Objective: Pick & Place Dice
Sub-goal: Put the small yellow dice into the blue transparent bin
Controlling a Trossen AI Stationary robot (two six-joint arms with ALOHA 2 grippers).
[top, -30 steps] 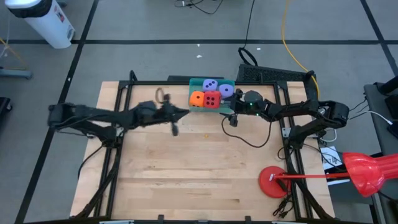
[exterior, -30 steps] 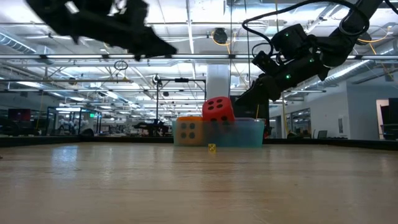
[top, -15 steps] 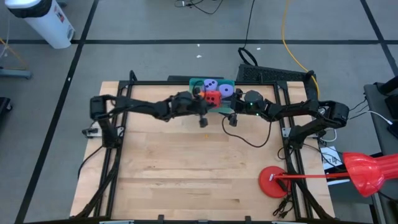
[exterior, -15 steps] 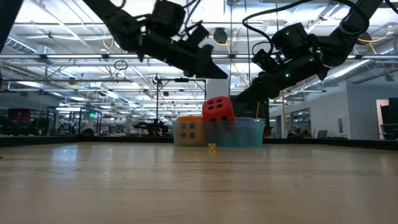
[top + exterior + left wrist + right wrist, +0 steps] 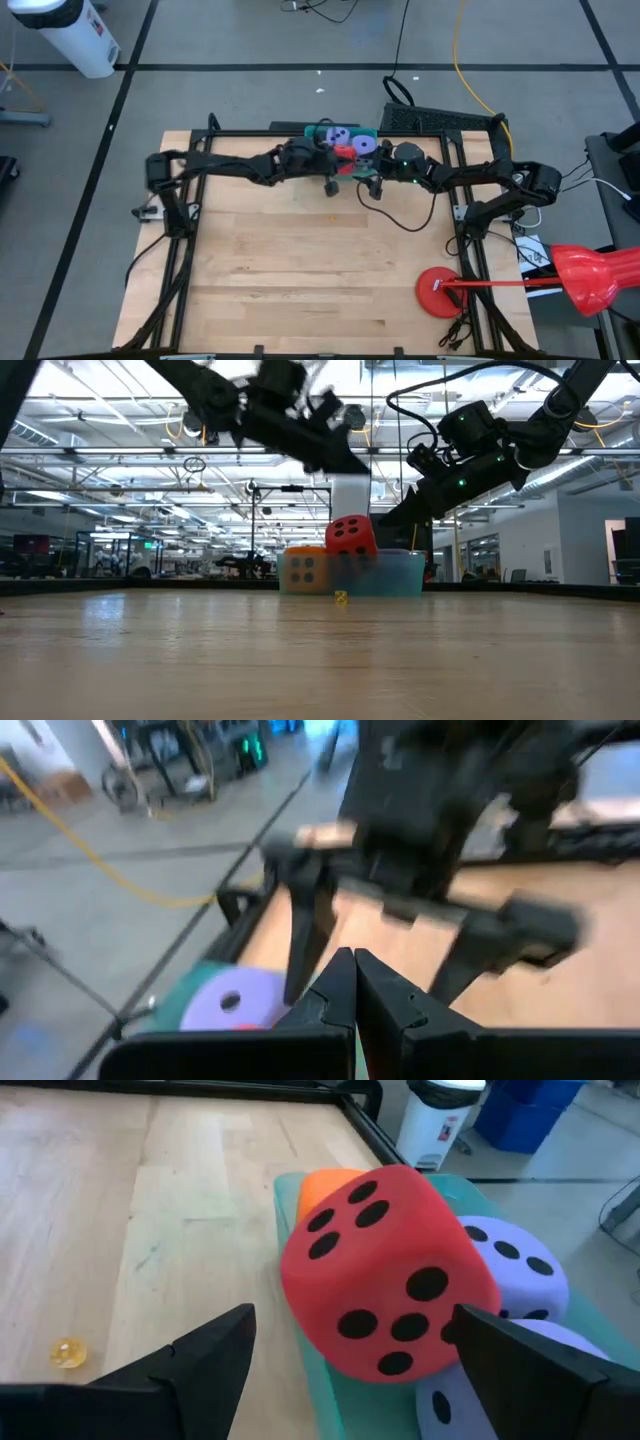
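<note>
From above, four dice point(image 5: 345, 147) sit in a green tray point(image 5: 312, 133) at the table's far edge, both arms reaching over them. The left wrist view shows the left gripper point(image 5: 354, 963) pinched closed and empty above a purple die point(image 5: 240, 1001). The right wrist view shows the right gripper point(image 5: 350, 1345) spread wide around the red die point(image 5: 385, 1275), not touching it.

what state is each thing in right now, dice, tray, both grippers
red die: tilted, sitting on top of the other dice in the tray
orange die: in the tray, mostly hidden behind the red one
purple dice: both in the tray, beside the red die
teal tray: at the table's far edge, holding all four dice
left gripper: shut, empty, above the tray
right gripper: open, either side of the red die, not gripping
</note>
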